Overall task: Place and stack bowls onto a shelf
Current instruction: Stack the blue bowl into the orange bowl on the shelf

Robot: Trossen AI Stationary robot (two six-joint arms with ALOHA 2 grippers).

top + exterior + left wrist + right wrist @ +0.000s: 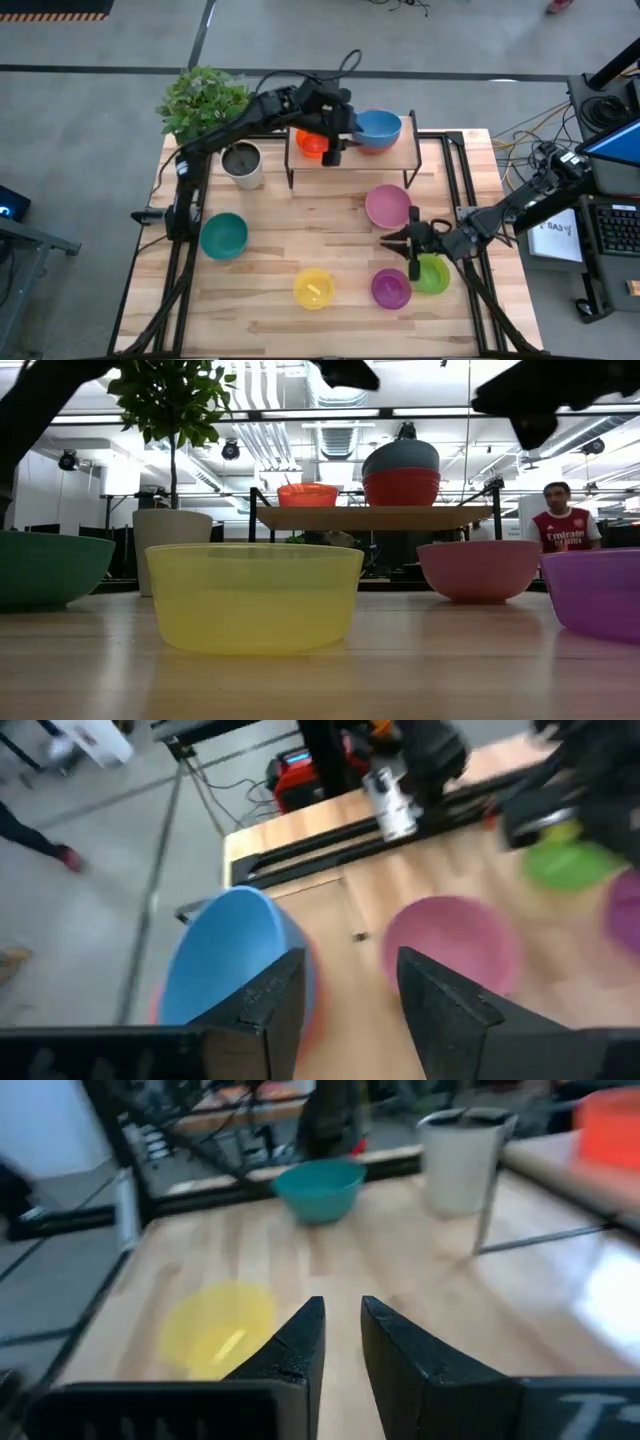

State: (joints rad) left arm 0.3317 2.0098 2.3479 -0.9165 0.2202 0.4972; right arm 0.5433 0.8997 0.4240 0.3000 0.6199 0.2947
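The shelf (398, 160) stands at the table's far side. It carries an orange bowl (311, 144) and a blue bowl (379, 127) sitting on a red bowl (400, 488). My left gripper (335, 148) hovers open over the shelf between the orange and blue bowls; in its wrist view the blue bowl (225, 955) lies beside one finger. My right gripper (413, 264) hangs low, slightly open, between the purple bowl (390, 288) and the pink bowl (388, 206). The teal bowl (223, 236) and the yellow bowl (313, 288) rest on the table.
A white pot with a leafy plant (241, 164) stands left of the shelf, close to the left arm. Black frame rails run along both table sides. A person in a red shirt (563, 520) stands in the room beyond. Bare wood lies in the table's middle.
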